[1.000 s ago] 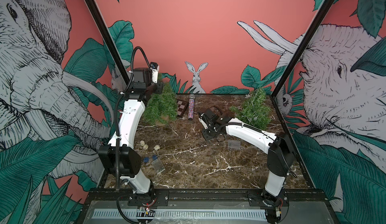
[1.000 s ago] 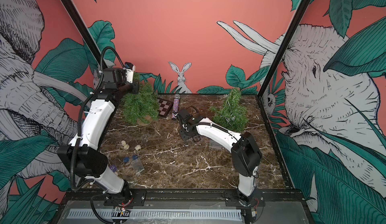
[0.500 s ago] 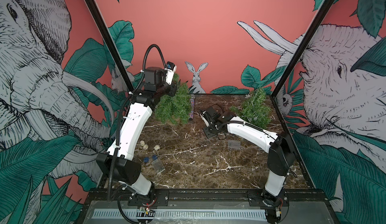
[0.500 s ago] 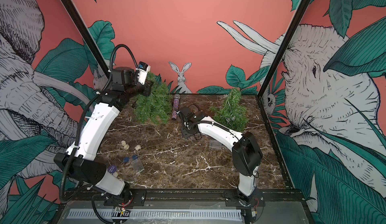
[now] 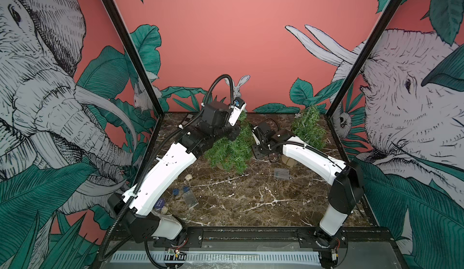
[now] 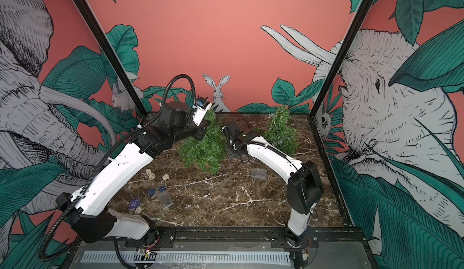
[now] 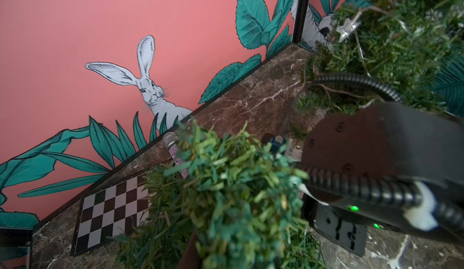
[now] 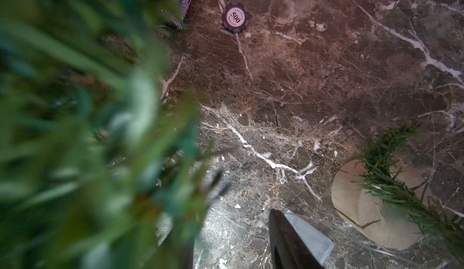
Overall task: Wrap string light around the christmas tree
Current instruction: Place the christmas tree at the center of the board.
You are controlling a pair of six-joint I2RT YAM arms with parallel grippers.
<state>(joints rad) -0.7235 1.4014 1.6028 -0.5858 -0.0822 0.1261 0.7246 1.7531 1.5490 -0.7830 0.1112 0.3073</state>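
Since the left end effector, clamped among its needles, swung the christmas tree from back-left to the middle of the table, we log it beside the right end effector | that one half-open, empty | string light drapes the far tree; we judge wrapping unstarted

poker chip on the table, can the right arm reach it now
Probably yes: in the right wrist view the poker chip lies on bare table ahead of the right arm's finger, with the tree off to one side.
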